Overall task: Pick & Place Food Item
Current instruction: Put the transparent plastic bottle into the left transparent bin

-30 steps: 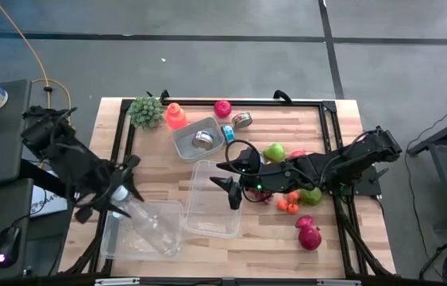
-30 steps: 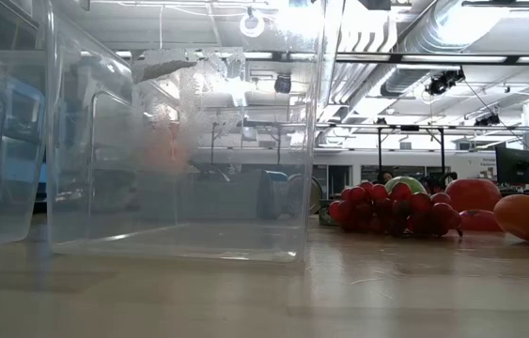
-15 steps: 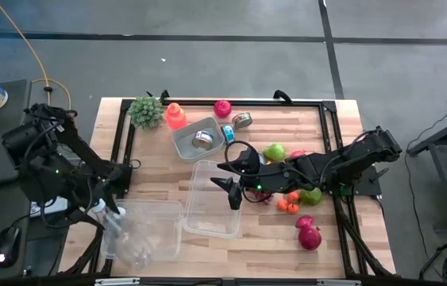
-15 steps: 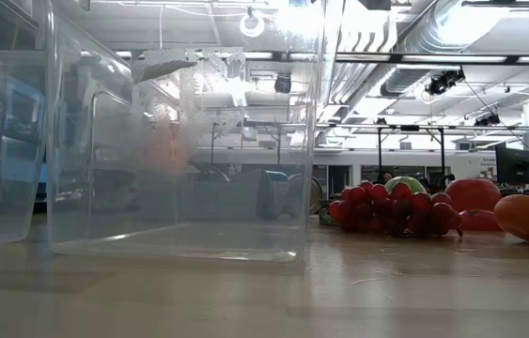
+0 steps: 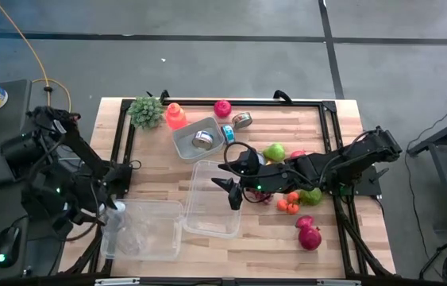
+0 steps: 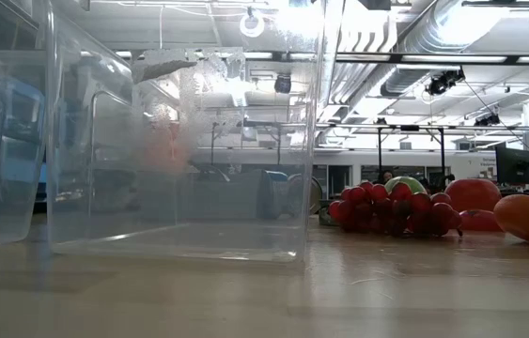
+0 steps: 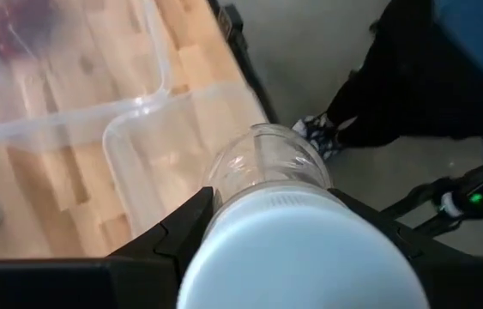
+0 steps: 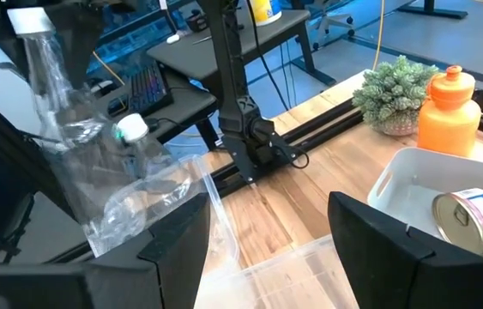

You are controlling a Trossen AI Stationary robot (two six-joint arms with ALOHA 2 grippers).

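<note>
A clear plastic bottle with a white cap stands nearly upright at the lower left of the overhead frame, over the far-left corner of a clear rectangular plastic bin. A second clear plastic bin lies just right of the first, at centre frame.

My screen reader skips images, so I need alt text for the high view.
The left gripper holds a clear plastic bottle over a clear tub at the wooden table's edge. The right gripper hangs open above a second tub, beside scattered fruit.
</note>
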